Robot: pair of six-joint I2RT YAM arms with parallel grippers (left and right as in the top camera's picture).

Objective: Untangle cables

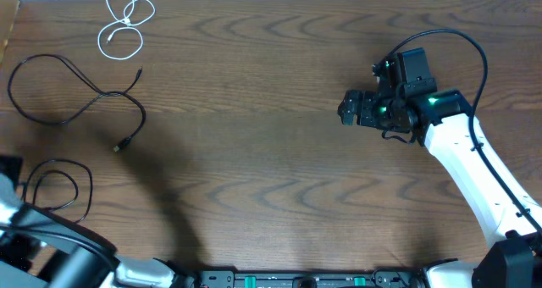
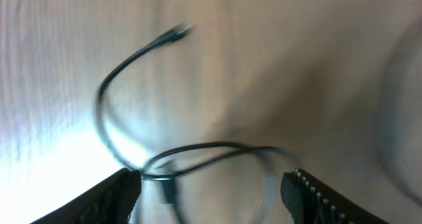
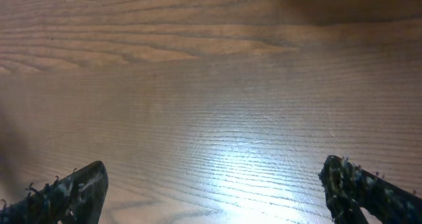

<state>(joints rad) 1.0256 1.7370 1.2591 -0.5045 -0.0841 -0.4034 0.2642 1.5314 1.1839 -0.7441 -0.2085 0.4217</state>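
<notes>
Three cables lie apart at the table's left. A white cable [image 1: 125, 21] is coiled at the far left corner. A long black cable [image 1: 76, 89] runs below it, with a plug [image 1: 118, 146] at its near end. A shorter black cable [image 1: 61, 186] loops by the left arm [image 1: 51, 241]. In the blurred left wrist view this black cable [image 2: 198, 149] curls across my left gripper [image 2: 212, 179]. That gripper's jaws stand wide apart, and the cord passes just by the left fingertip [image 2: 128, 184]. My right gripper [image 1: 349, 108] hovers open over bare wood at centre right, nothing between its fingers [image 3: 79, 188].
The wooden table [image 1: 271, 169] reaches the back wall and its left edge close to the cables. The right arm [image 1: 466, 161] slants in from the lower right with its own thick black cable [image 1: 474, 51] arching above it.
</notes>
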